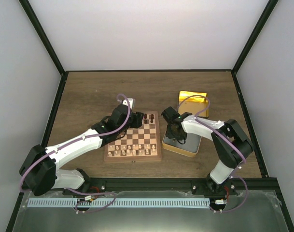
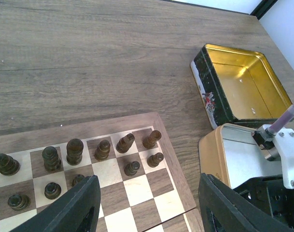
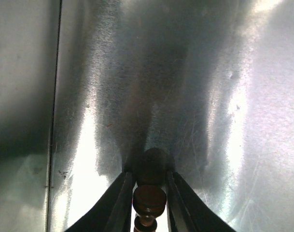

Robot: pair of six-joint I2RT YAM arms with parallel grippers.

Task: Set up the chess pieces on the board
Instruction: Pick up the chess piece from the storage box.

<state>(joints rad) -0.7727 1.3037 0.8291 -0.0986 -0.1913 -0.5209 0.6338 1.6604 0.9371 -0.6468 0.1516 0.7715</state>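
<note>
The board (image 1: 133, 155) lies in the middle of the table, with dark brown chess pieces (image 1: 147, 117) on its far rows and pale ones on the near rows. In the left wrist view the dark pieces (image 2: 102, 150) stand on the board (image 2: 173, 157) in two rows. My left gripper (image 2: 147, 208) is open and empty above the middle of the board's far edge. My right gripper (image 3: 149, 195) is shut on a dark brown chess piece (image 3: 149, 200) just above the shiny floor of the shallow tin lid (image 3: 185, 96), right of the board.
A gold rectangular tin (image 1: 192, 102) stands open behind the lid (image 1: 192, 148); it also shows in the left wrist view (image 2: 238, 84). The table's dark frame runs along the sides and near edge.
</note>
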